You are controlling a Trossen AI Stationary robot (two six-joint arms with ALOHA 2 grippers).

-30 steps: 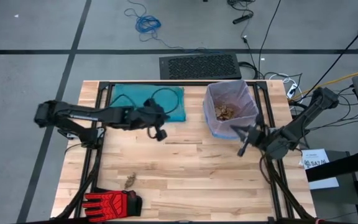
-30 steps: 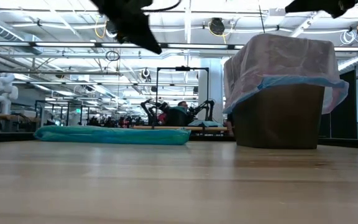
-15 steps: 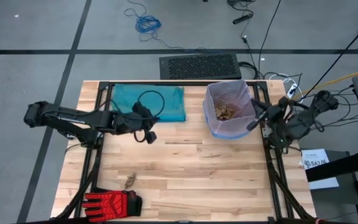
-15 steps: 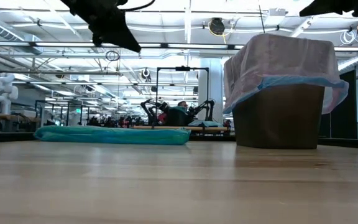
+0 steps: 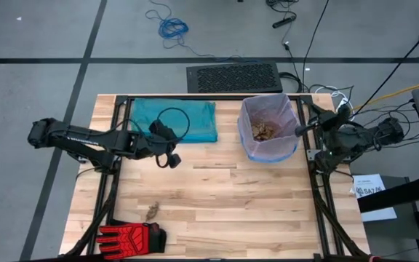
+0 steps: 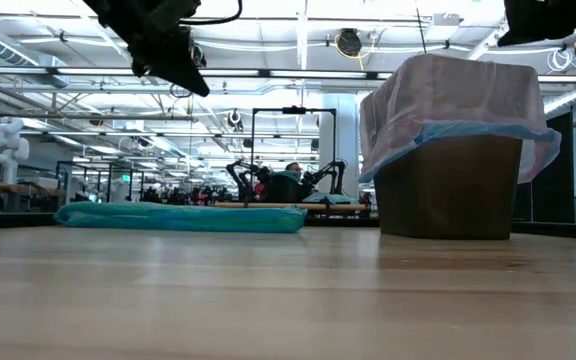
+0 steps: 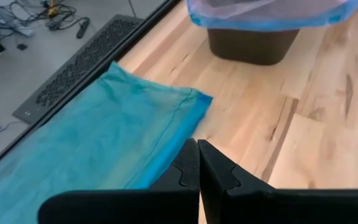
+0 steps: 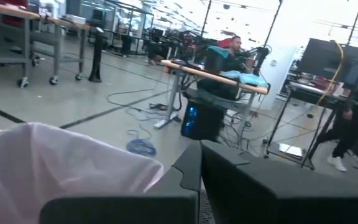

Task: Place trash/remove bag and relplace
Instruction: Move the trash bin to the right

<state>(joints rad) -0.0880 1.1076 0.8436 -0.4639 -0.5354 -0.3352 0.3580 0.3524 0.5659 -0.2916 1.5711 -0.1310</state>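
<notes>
Trash (image 5: 265, 131), a heap of crumpled tan-brown paper wads, lies inside the lined bin near the bench's far edge, toward its right side. One more small wad (image 5: 152, 212) sits on bare wood near the near-left corner, just beyond a red-and-black glove (image 5: 129, 237) at the near edge. The bag (image 5: 270, 149), a pale lilac-pink liner with a blue rim, is draped over the dark bin (image 6: 448, 186) and folds down its walls. A flat teal-green bag (image 5: 174, 118) lies along the far edge, left of the bin and apart from it. The left gripper (image 5: 172, 161) hangs above the bench just off that bag's near edge, fingers pressed together and holding nothing. The right gripper (image 5: 299, 130) is raised beside the bin's right wall, over the bench's right edge, jaws likewise together and empty. Wide bare wood stretches across the middle and the near right of the bench (image 5: 253, 211).
</notes>
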